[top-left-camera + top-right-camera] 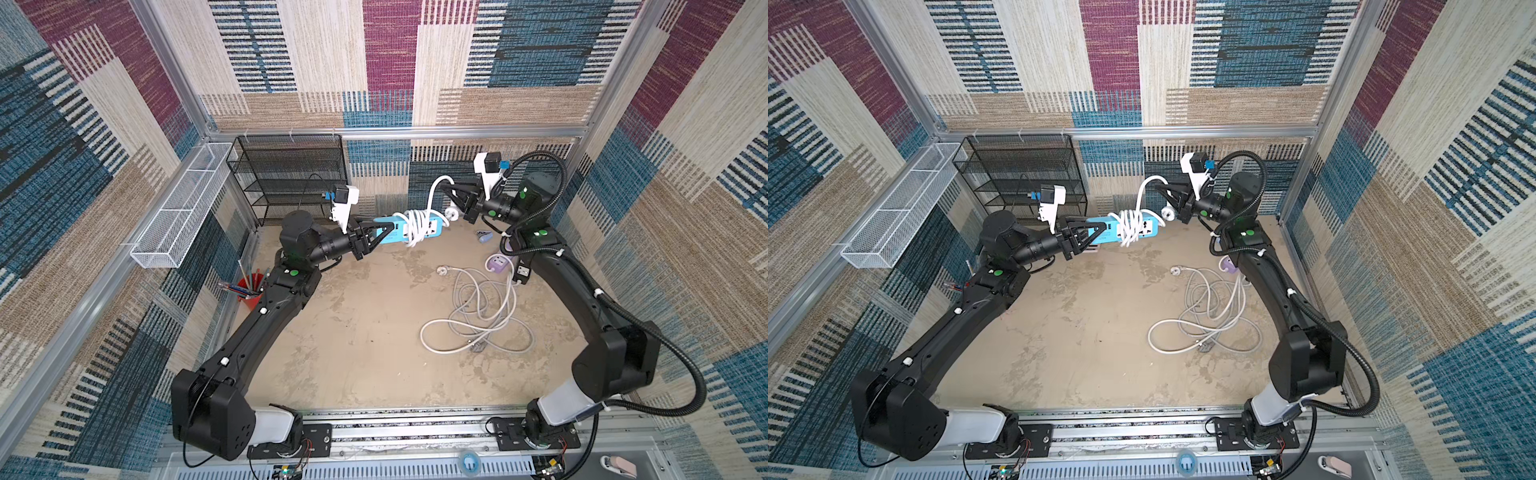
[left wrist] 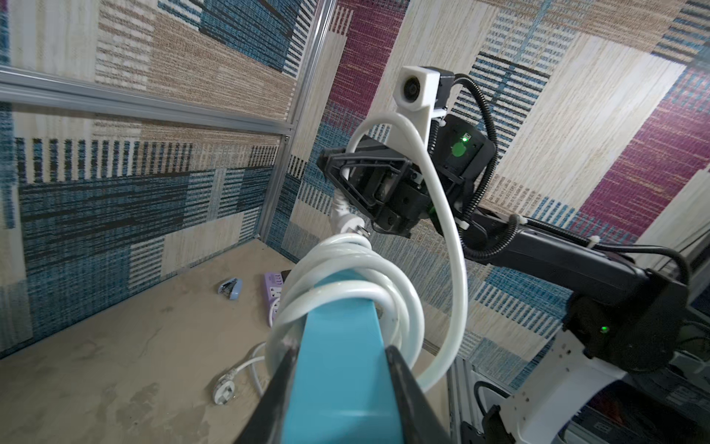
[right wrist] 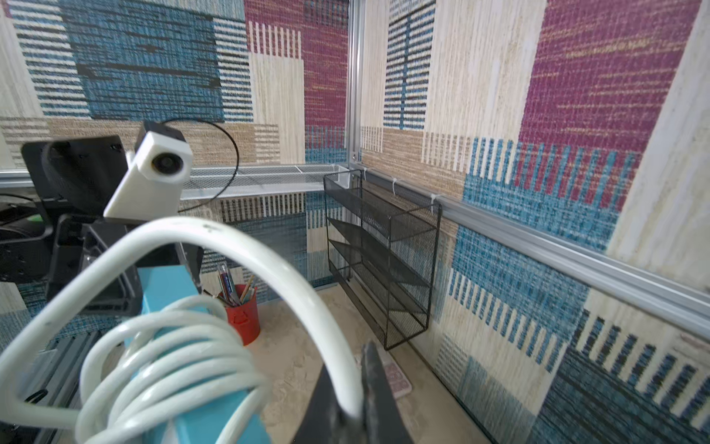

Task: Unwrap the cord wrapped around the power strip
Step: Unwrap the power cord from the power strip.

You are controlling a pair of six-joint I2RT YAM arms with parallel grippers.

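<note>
Left wrist view puts the strip (image 2: 338,346) right in front: a blue bar held level in the air above the rear of the bench (image 1: 365,332). 1 end is pinched by the left claw (image 1: 386,232), which is closed tight on its sides. Its white cord (image 2: 345,276) is bunched in several turns round the middle. From that bundle 1 loose length rises in an arch to the right claw (image 1: 443,186), which is closed on the cord just short of the plug (image 1: 453,214). The plug hangs below that claw.

Judged from this, the job is begun but mostly ahead. The plug end and roughly 1 turn are free, while the rest sits wound on the strip. Each remaining turn would have to be carried round the strip's free end.

Some things are hard to read. The turns overlap, so I cannot count them or see where the cord enters the strip. Right wrist view shows the right claw's tips at the bottom centre, with the cord blurred between them. In both top views a purple strip (image 1: 498,262) lies on the bench partly behind the right arm, with loose cords (image 1: 478,316) beside it. A stapler (image 1: 484,237), a red cup (image 1: 249,291) and a black rack (image 1: 291,178) stand apart from the work.
</note>
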